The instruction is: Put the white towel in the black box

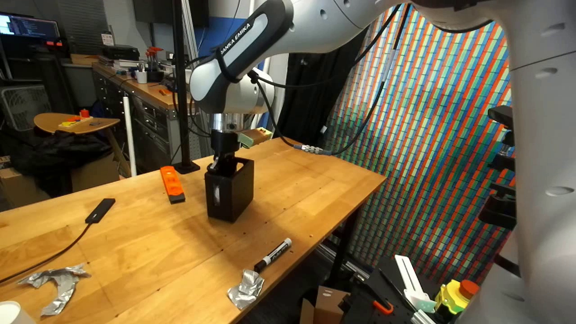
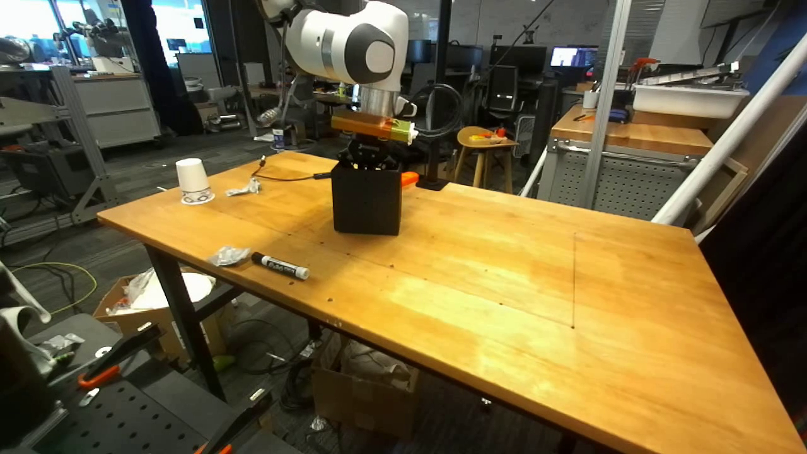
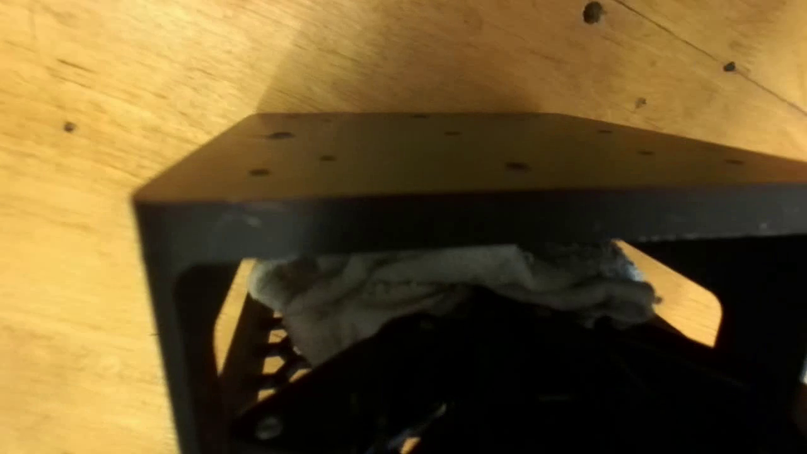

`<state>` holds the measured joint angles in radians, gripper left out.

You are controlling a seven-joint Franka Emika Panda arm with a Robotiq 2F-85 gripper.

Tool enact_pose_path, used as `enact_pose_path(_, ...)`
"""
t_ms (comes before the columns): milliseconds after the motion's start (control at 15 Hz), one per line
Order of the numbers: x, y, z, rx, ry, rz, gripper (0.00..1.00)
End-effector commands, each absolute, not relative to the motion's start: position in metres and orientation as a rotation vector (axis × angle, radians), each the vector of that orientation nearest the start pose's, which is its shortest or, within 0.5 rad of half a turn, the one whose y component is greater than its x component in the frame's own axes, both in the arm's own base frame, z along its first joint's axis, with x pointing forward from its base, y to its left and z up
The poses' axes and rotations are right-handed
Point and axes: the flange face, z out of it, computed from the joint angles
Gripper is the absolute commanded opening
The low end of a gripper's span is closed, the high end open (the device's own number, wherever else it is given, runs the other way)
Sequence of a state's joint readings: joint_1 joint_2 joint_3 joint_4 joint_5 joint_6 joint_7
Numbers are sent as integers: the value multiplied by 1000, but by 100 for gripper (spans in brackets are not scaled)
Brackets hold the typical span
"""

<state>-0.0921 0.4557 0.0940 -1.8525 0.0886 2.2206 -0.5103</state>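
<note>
The black box stands upright on the table in both exterior views. In the wrist view its rim crosses the middle of the picture. The white towel lies rumpled inside the box, under the rim. A pale bit of it shows through a slot in the box's side. My gripper reaches down into the box, and its dark fingers come together at the towel's folds. The fingertips are in deep shadow. In both exterior views the box walls hide the fingertips, and only the upper gripper shows.
An orange block lies beside the box, near a black post. A marker and a foil piece lie near the table edge. Another foil piece, a black cable end and a paper cup are farther off.
</note>
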Motion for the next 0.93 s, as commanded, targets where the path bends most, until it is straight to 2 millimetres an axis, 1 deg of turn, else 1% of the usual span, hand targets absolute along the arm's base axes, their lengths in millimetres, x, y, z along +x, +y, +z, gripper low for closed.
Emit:
enact_pose_path(0,636,0,271,-2837,-662,44,0)
enact_pose_path(200,630,-11,288,-2848,-654,0,0)
enact_pose_path(400,625,-17,306,-2887,-660,-32,0)
enact_pose_path(667,614,-23,340,-2945,-683,-95,0)
enact_pose_path(867,603,-28,370,-2969,-690,-174,0)
